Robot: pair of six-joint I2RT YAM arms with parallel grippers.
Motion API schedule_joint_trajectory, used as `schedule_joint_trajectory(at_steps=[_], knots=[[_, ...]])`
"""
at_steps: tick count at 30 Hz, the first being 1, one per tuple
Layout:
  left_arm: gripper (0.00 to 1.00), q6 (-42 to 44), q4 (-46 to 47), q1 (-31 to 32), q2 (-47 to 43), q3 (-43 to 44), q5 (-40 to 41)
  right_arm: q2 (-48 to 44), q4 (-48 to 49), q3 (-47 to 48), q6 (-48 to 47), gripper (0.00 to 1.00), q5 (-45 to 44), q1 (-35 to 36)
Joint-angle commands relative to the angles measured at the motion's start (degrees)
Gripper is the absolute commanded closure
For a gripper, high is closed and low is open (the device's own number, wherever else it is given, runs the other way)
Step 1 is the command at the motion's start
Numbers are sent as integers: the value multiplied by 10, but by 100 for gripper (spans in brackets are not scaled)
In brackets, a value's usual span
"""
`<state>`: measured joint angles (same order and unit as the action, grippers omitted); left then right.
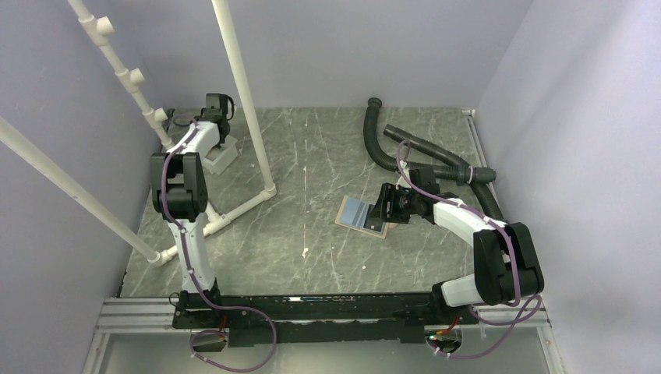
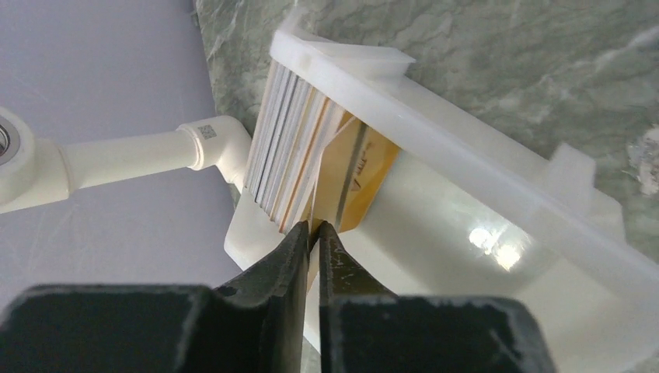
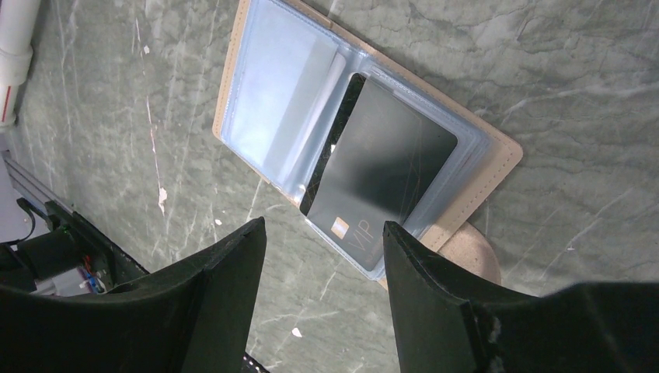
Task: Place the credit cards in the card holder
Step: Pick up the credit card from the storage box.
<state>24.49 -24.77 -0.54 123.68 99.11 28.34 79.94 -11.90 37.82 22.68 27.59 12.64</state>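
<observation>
- Two grippers, well apart: L arm at far-left of table [image 1: 312,257], R arm mid-table.
- Left gripper [image 2: 313,229]: jaws nearly pressed together, pinching the exposed edge of one of the credit cards [image 2: 284,151]; can't tell exactly which one.
- Cards stand on edge as a stack at one end of white tray [image 2: 466,151].
- Golden card [image 2: 365,167] leans tilted at the stack's end, just beside the pinch.
- Right gripper [image 3: 322,229]: fingers spread wide, gripping nothing, hovers above card holder [image 3: 264,93].
- Holder lies open and flat, pale blue inside facing up, tan border round it. Snap tab [image 3: 475,252] pokes out from under one half.
- Dark card [image 3: 385,175] marked "VIP" lies slightly askew on the half nearer the tab, among the clear sleeves; can't tell if fully tucked in.
- Other half of the holder shows only pale blue sleeve.
</observation>
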Motion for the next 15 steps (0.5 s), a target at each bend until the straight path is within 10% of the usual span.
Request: schedule_joint_trajectory(at_steps=[1, 15], knots=[[90, -12, 5, 1, -42, -4, 13, -3, 23, 1, -6, 41, 11, 2], [100, -234, -124, 15, -229, -54, -41, -14, 14, 6, -9, 41, 5, 2]])
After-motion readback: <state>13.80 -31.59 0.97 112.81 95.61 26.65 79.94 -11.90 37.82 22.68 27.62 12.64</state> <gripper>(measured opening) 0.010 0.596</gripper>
